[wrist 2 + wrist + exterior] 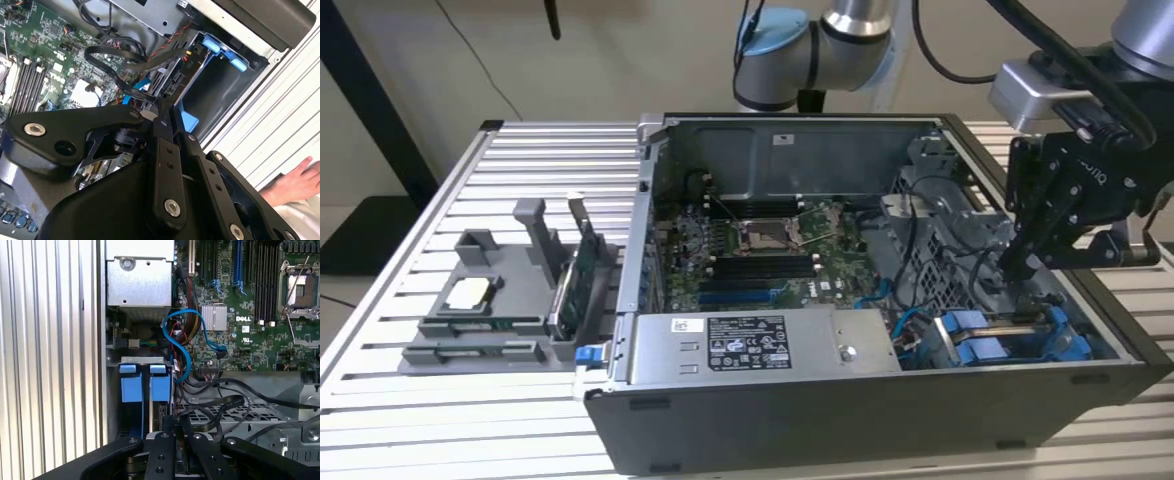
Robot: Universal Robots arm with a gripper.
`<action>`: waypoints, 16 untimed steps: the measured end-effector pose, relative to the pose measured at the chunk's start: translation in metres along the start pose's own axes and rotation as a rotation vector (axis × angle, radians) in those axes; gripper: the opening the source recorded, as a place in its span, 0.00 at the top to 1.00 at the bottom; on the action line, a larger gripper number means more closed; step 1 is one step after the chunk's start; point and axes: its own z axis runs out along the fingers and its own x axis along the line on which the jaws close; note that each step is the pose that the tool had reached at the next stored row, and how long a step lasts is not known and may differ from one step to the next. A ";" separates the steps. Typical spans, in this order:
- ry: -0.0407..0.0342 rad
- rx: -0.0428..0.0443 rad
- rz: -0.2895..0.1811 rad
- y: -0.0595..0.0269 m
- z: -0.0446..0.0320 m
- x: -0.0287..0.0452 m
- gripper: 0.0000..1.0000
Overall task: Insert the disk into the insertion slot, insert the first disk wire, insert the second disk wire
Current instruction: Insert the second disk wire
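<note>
My gripper [1023, 262] reaches down into the open computer case at the exterior view's right, over the insertion slot [1014, 345]. The slot is a grey metal bay with blue fittings [131, 387]. The disk [160, 416] sits edge-on inside the bay under a blue carrier tab. In both wrist views my black fingers [165, 150] are pressed together. Their tips [163, 109] are at the disk's connector edge [171, 82]. A flat black disk wire [117, 62] loops from the case down to the tips, and its end seems pinched between them.
A grey labelled power supply box [747, 342] stands beside the bay, with the green motherboard [761, 240] behind it. A blue cable [186, 347] and loose black wires [227, 402] crowd the bay. A grey holder with a green card [571, 285] sits outside. A person's hand [295, 177] rests by the case.
</note>
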 end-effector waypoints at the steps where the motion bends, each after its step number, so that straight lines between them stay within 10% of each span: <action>1: 0.0000 0.0000 0.000 0.0000 0.0001 0.0000 0.84; 16: -0.0001 0.0000 0.000 0.0001 0.0113 0.0007 0.84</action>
